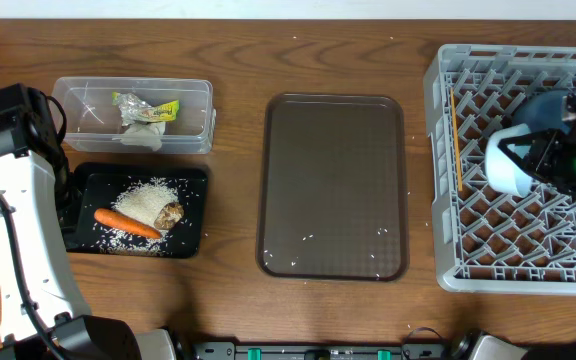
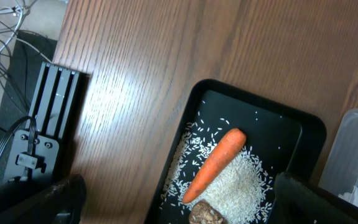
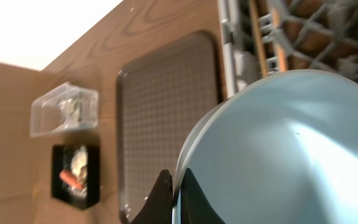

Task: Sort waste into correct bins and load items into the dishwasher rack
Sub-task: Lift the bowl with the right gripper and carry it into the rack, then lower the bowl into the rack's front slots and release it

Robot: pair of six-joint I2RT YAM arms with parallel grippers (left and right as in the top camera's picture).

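Light-blue bowl (image 3: 278, 143) looms closest — right gripper (image 3: 176, 193) pinches its rim over the left side of the dishwasher rack (image 1: 528, 250), likely to slot it between pegs; left gripper (image 2: 182, 194) gapes wide above the carrot (image 2: 215, 163) in the black tray (image 2: 253, 115).

Bright, even light, soft shadows. Pale glare lies on the desk (image 2: 126, 81) in the left wrist view; the right wrist view is blurred, one corner overexposed.
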